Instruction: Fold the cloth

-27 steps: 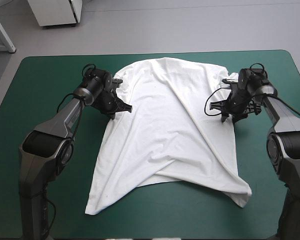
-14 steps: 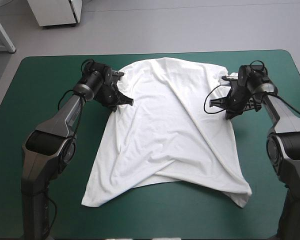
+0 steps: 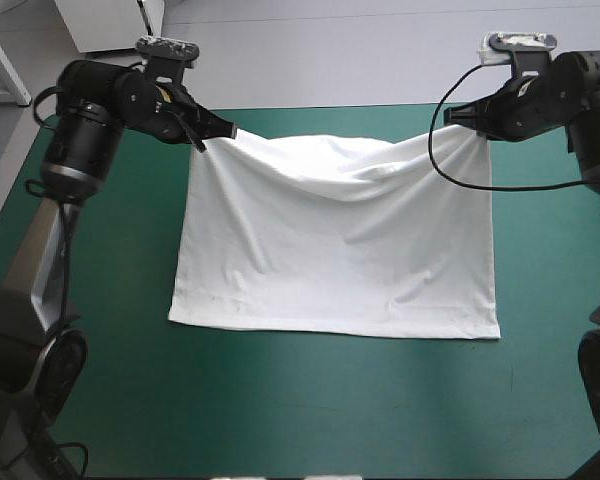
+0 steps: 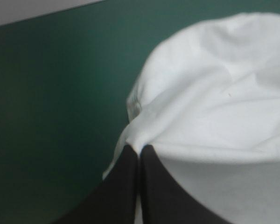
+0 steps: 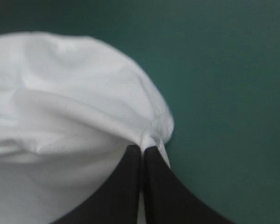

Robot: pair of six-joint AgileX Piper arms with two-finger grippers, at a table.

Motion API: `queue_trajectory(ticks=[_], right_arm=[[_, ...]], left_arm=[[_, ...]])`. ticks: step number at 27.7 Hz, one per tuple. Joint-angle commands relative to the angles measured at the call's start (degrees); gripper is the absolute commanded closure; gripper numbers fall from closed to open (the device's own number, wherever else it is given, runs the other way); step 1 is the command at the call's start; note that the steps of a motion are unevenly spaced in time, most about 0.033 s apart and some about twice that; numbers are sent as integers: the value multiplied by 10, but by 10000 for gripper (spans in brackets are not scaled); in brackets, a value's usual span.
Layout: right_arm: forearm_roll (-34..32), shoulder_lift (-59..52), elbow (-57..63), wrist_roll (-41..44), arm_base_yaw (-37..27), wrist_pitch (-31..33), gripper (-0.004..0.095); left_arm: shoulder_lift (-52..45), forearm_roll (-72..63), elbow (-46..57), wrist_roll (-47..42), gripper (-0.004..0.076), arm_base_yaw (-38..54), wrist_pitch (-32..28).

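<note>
Holding the T-shirt (image 3: 335,240) by its far corners, we have left gripper (image 3: 230,131) and right gripper (image 3: 462,122) clamped on it (middle sags).

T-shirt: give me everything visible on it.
White T-shirt of thin, soft fabric, showing as a rough rectangle with no sleeves visible. Its two far corners are lifted, one pinched in the left end effector and the other in the right end effector, both shut on it. The far edge sags, creased, between them. The near edge lies straight on the teal-green cover.
</note>
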Motion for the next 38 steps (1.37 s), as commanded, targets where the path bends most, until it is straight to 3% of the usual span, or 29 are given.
queue_trajectory(ticks=[1, 5, 11, 17, 24, 28, 33, 38], right_arm=[[-3, -56, -51, -9, 1, -13, 925], [8, -104, -140, -17, 1, -11, 925], [16, -131, -217, -30, 1, 0, 924], [16, -131, -230, -32, 1, 0, 924], [-7, -59, -226, -32, 1, -4, 925], [-9, -6, -226, -32, 1, -46, 925], [-10, 38, -226, -35, 1, -145, 925], [-12, 50, -226, -37, 1, -165, 924]], left_arm=[[-78, 3, -20, 3, 746, 1, 1], [-160, 11, -61, 3, 746, 1, -30], [-196, 8, -126, 6, 746, 0, -35], [-191, 8, -144, 7, 746, 0, -46], [-117, 33, -144, 0, 746, 0, -118], [-62, 42, -144, -10, 746, 0, -166], [-4, 42, -144, -19, 746, 0, -254], [17, 42, -144, -20, 746, 0, -308]])
